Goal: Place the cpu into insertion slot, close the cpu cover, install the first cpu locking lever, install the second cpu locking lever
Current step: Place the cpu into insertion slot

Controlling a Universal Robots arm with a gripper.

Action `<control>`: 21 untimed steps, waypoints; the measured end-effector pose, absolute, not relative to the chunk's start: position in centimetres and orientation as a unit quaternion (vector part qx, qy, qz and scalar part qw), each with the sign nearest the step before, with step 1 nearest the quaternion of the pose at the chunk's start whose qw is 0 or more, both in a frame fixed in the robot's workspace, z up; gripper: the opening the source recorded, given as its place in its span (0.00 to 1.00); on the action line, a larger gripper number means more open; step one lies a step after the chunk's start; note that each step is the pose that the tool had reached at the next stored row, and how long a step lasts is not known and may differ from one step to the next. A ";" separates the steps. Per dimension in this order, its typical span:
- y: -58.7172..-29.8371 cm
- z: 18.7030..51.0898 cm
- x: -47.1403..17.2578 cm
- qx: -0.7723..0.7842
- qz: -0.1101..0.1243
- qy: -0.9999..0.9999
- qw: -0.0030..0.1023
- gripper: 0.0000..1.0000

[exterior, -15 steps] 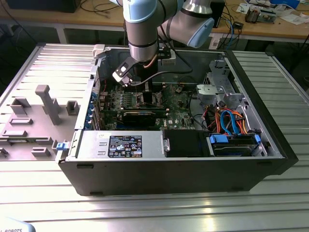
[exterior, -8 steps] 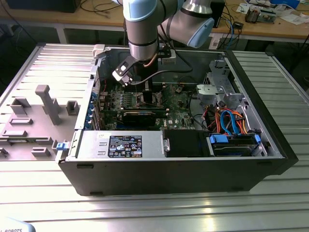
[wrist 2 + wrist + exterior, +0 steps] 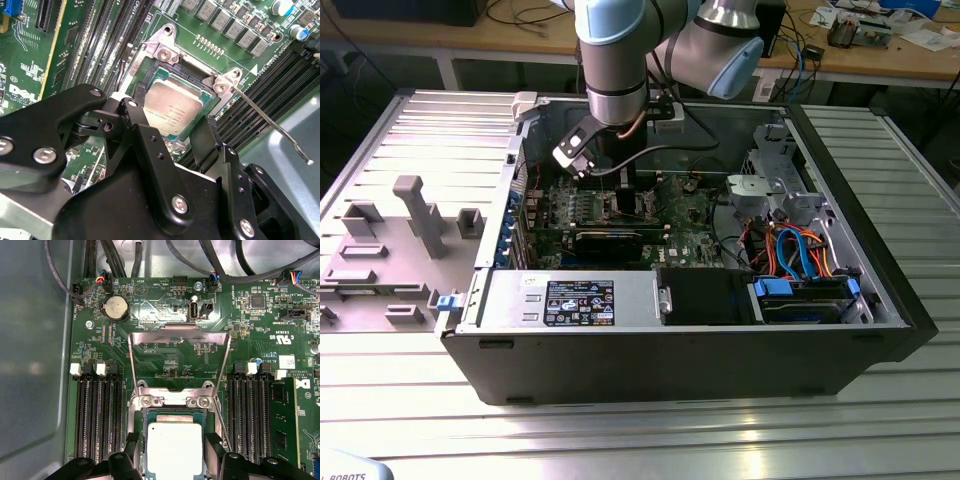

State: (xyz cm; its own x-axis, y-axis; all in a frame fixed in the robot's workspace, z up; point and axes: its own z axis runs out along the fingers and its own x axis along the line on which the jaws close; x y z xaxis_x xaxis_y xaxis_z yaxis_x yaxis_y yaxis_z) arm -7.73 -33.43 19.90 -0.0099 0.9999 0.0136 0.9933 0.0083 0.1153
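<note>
The cpu (image 3: 175, 446), a small square chip with a silvery top, lies in the insertion slot (image 3: 162, 47) on the green motherboard (image 3: 692, 228). My gripper (image 3: 175, 452) stands over it, with a black finger (image 3: 134, 107) beside each of two opposite edges, part open. The cpu cover (image 3: 177, 328), a thin silver frame, stands swung up behind the slot. One thin locking lever (image 3: 270, 122) sticks out free beside the slot. In the exterior view the gripper (image 3: 625, 190) reaches down into the open computer case (image 3: 670, 350).
Long black memory slots (image 3: 97, 415) run along both sides of the socket. A long black expansion card (image 3: 610, 240) lies in front of the gripper. Orange and blue cables (image 3: 800, 250) fill the case at the exterior view's right. A grey fixture (image 3: 415, 215) stands outside the case.
</note>
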 end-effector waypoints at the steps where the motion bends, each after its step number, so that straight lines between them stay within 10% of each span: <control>1: -33.4 19.9 -7.7 0.703 0.046 0.709 0.036 0.62; 21: -33.4 19.6 -7.7 0.703 0.046 0.709 0.036 0.75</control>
